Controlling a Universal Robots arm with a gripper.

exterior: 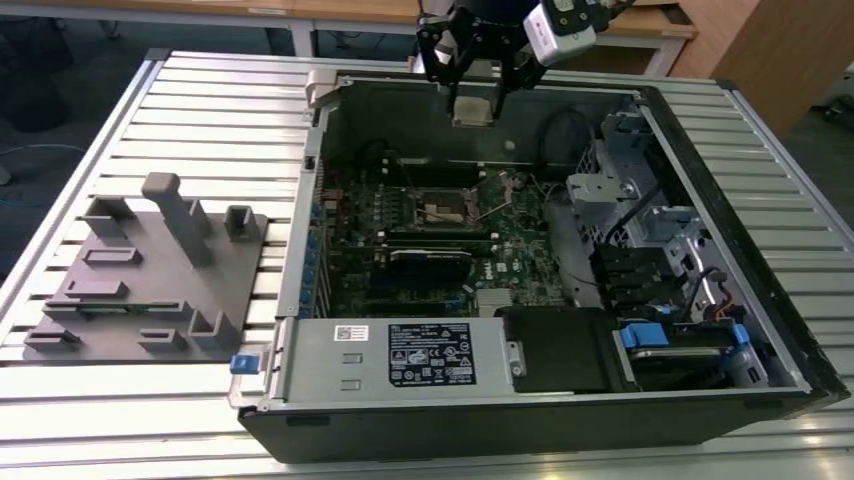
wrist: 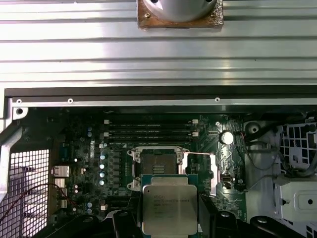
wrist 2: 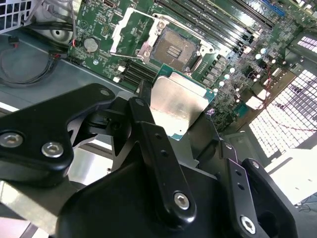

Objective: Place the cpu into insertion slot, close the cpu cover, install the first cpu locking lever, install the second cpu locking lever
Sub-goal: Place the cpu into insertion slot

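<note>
Above the open metal case (exterior: 534, 432), the black gripper (wrist 2: 177, 113) clamps the flat, dull-silver square cpu (wrist 2: 174, 99).

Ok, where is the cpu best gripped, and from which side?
By two opposite thin edges, coming from above its flat metal top. The cpu is a thin square plate, so only the edges give purchase, and its underside stays free for the insertion slot. The end effector holds it that way now.
</note>
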